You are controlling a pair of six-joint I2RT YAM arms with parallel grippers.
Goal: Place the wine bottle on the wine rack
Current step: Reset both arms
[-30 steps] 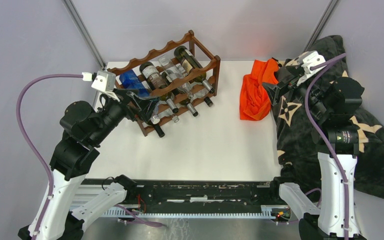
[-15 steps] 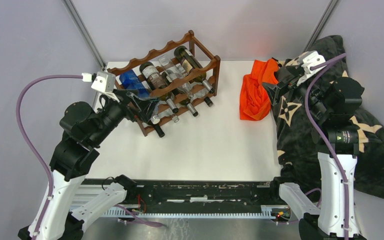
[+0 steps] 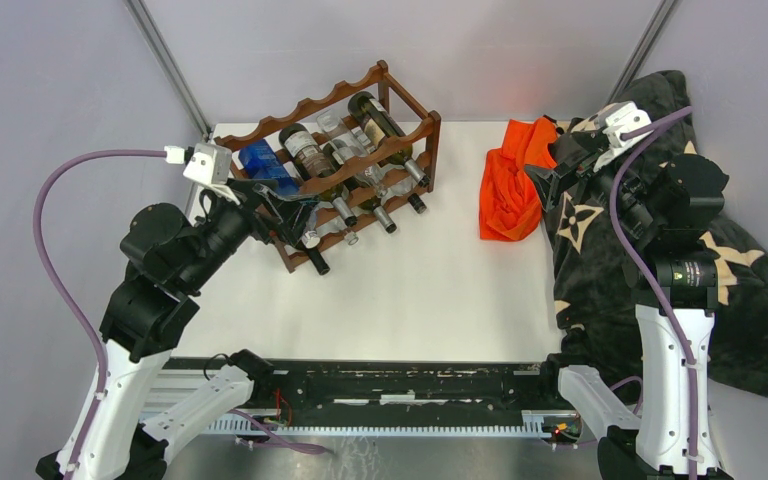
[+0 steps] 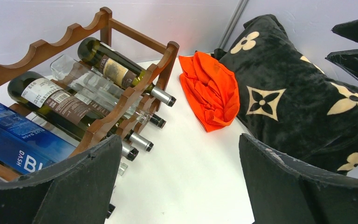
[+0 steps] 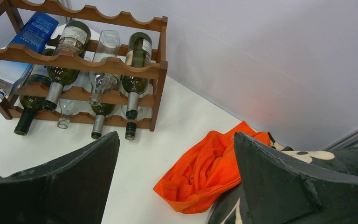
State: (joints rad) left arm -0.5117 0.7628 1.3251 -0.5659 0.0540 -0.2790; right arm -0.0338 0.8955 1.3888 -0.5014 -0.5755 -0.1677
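White table (image 3: pixel 430 290), pale grey walls (image 3: pixel 280 50).
Two slanted metal poles (image 3: pixel 166 62) rise at the table's far corners; a faint reddish glow (image 3: pixel 520 98) tints the back wall.

Reddish-brown wine rack (image 5: pixel 160 51), orange cloth (image 3: pixel 508 190)

Passage as I see it: bare desk (image 3: pixel 430 280) runs between the wine rack (image 3: pixel 305 104) and the orange cloth (image 3: pixel 508 185); bottle necks (image 3: pixel 344 210) jut from the rack's near face; my left arm (image 3: pixel 190 240) crowds the rack's left end; a black patterned blanket (image 3: pixel 600 280) blocks the desk's right edge, touching the cloth.
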